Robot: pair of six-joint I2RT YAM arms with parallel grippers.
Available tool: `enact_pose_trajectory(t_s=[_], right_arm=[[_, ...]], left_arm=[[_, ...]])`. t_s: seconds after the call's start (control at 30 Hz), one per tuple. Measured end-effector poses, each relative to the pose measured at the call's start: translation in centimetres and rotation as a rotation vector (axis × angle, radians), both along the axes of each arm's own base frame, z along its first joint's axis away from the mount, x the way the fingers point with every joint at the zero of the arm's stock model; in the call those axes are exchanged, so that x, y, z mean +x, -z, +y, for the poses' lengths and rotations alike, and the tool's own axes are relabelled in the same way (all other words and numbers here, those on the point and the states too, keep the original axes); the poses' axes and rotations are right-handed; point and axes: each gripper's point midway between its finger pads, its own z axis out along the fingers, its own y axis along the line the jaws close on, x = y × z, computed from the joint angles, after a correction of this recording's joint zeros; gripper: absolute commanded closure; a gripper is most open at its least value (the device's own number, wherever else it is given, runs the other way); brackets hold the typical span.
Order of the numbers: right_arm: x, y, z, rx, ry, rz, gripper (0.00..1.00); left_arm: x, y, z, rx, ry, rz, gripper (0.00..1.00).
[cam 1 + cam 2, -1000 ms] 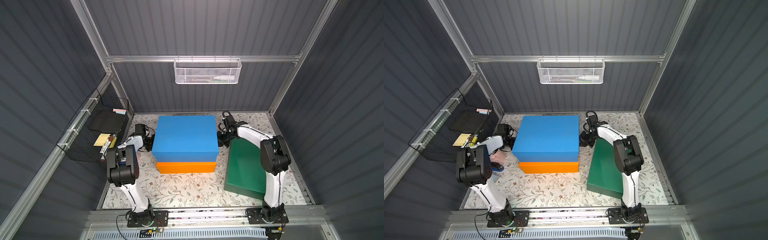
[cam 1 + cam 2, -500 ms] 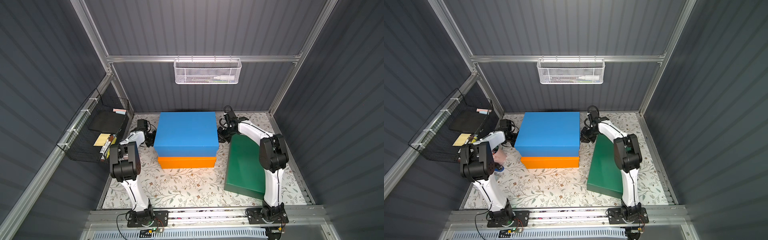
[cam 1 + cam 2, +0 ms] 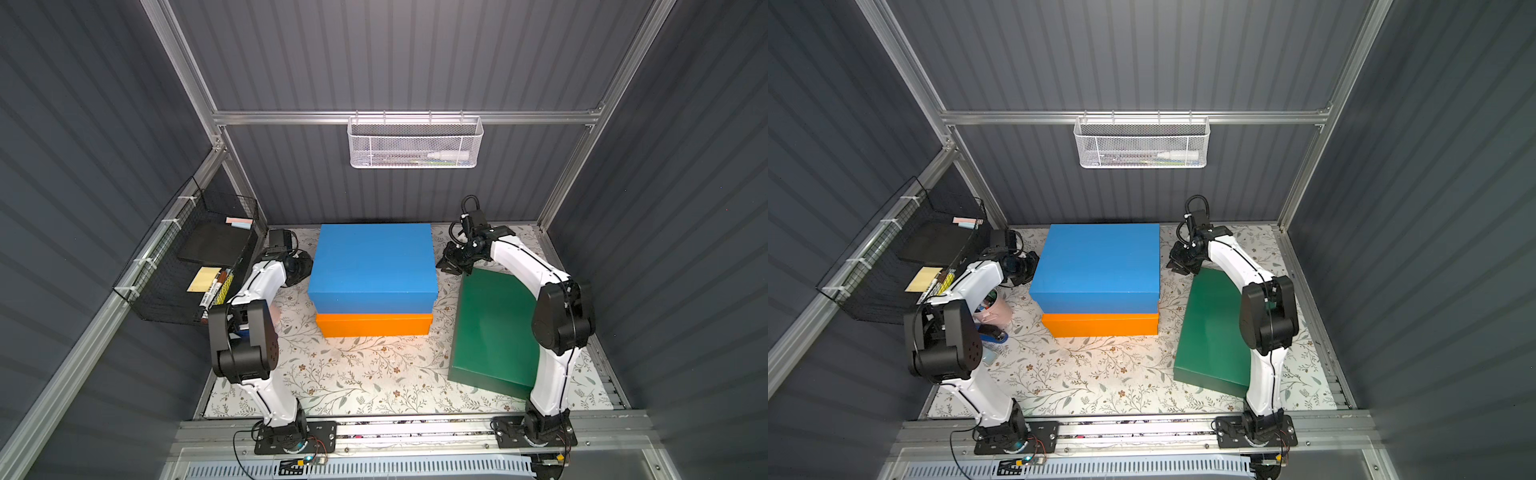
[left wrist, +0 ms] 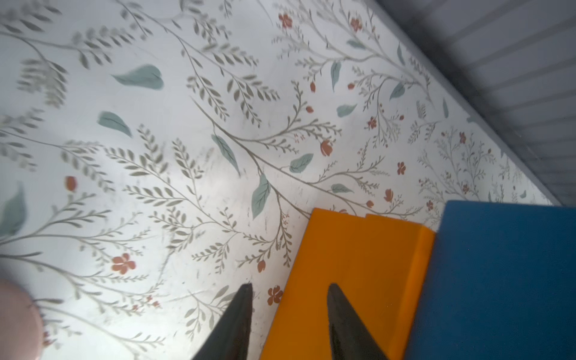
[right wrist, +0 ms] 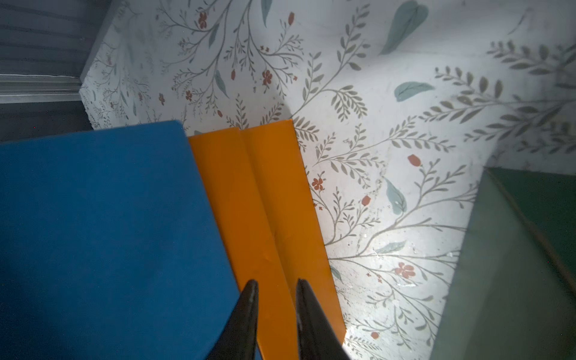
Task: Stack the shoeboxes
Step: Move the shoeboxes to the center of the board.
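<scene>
Top views: three shoeboxes (image 3: 1098, 266), blue box (image 3: 374, 262) atop orange box (image 3: 374, 325), green box (image 3: 494, 328) apart; both jaws spread.

— Both arms the same build?
— Yes: left arm (image 3: 262, 282) and right arm (image 3: 517, 261) have white shells, bulky black joints (image 3: 243, 336), black bolted base plates (image 3: 322, 436); a black cable (image 3: 469, 202) loops behind the right gripper (image 3: 448, 266).

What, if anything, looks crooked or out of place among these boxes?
The green box stands out: it lies alone on the table, turned askew to the neat stack of blue box on orange box, and the right arm hides part of it. Nothing looks spilled or damaged.
</scene>
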Motion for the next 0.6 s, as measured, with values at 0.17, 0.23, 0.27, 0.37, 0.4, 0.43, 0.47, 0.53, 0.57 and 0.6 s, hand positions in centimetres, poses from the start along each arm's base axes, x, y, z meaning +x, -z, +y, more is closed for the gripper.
enact_pose_trajectory(t_s=[0.17, 0.23, 0.27, 0.37, 0.4, 0.43, 0.47, 0.53, 0.57, 0.6], right_arm=[[0.0, -1.0, -0.4, -0.019, -0.002, -0.036, 0.73], [0.0, -1.3, -0.5, -0.028, -0.002, -0.045, 0.73], [-0.1, -1.4, -0.6, -0.033, -0.002, -0.05, 0.73], [-0.2, -1.8, -0.8, -0.038, -0.004, -0.058, 0.73], [-0.2, -1.9, -0.8, -0.039, -0.006, -0.061, 0.73], [-0.3, -2.0, -0.8, -0.041, -0.008, -0.062, 0.73], [-0.4, -2.1, -0.8, -0.041, -0.009, -0.064, 0.73], [-0.4, -2.3, -0.7, -0.04, -0.016, -0.068, 0.73], [-0.4, -2.4, -0.6, -0.04, -0.019, -0.07, 0.73], [-0.4, -2.6, -0.4, -0.04, -0.024, -0.074, 0.73]], left_arm=[[0.0, -1.3, 0.3, 0.039, -0.02, -0.023, 0.53], [0.0, -2.0, 0.2, 0.06, -0.028, -0.03, 0.52], [0.1, -2.4, 0.1, 0.073, -0.031, -0.036, 0.52], [0.2, -4.3, 0.0, 0.118, -0.049, -0.061, 0.51], [0.4, -5.1, 0.1, 0.13, -0.059, -0.075, 0.51], [0.5, -6.2, 0.2, 0.142, -0.069, -0.097, 0.5], [0.5, -7.0, 0.3, 0.148, -0.077, -0.114, 0.5], [0.3, -8.8, 0.4, 0.162, -0.094, -0.154, 0.5], [0.1, -9.5, 0.4, 0.164, -0.099, -0.169, 0.5], [-0.1, -10.2, 0.4, 0.166, -0.105, -0.183, 0.5]])
